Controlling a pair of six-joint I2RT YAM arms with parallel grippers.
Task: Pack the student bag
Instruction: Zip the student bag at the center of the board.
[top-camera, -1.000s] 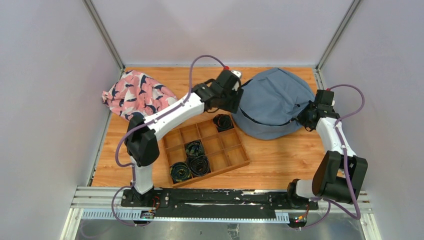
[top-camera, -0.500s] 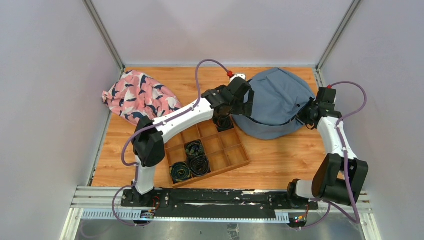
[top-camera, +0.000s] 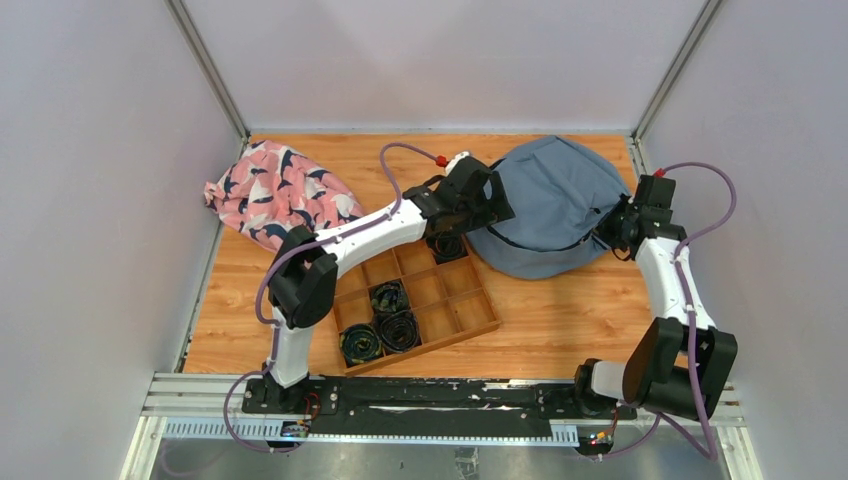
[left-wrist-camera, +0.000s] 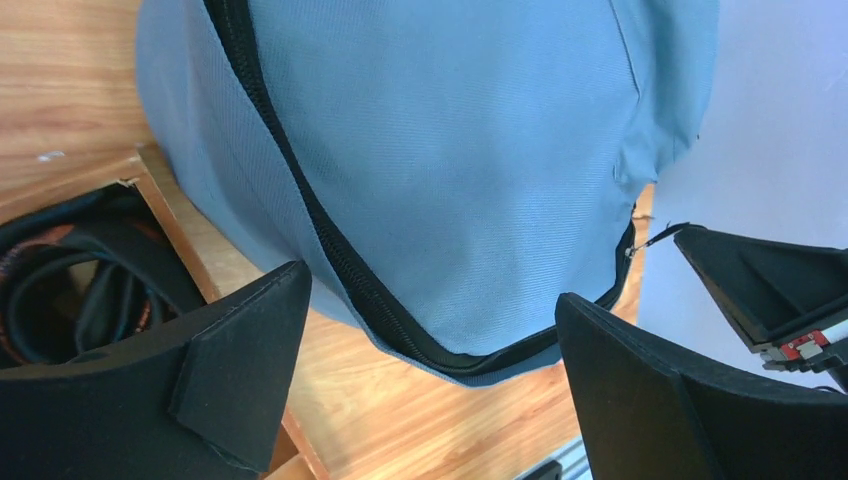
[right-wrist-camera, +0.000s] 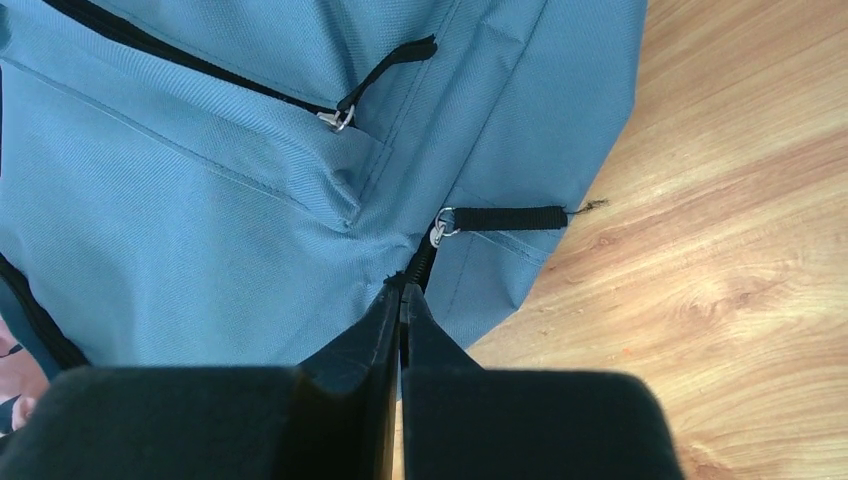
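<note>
The slate-blue student bag lies at the back right of the table, its dark zipper shut along the near edge. My left gripper is open and empty at the bag's left side, over the far corner of the wooden tray. In the left wrist view the bag fills the space beyond my open gripper. My right gripper is shut on the bag's right edge. In the right wrist view it pinches the zipper seam of the bag, just below a zipper pull.
The tray holds several rolled-up dark strips of cloth, one under my left wrist and others nearer. A pink cloth with navy and white shapes lies at the back left. Cage walls and posts close in the sides.
My left arm has swung right, from beside the bag to over its left edge. My right gripper has kept its hold and risen slightly, pulling the bag's edge.
</note>
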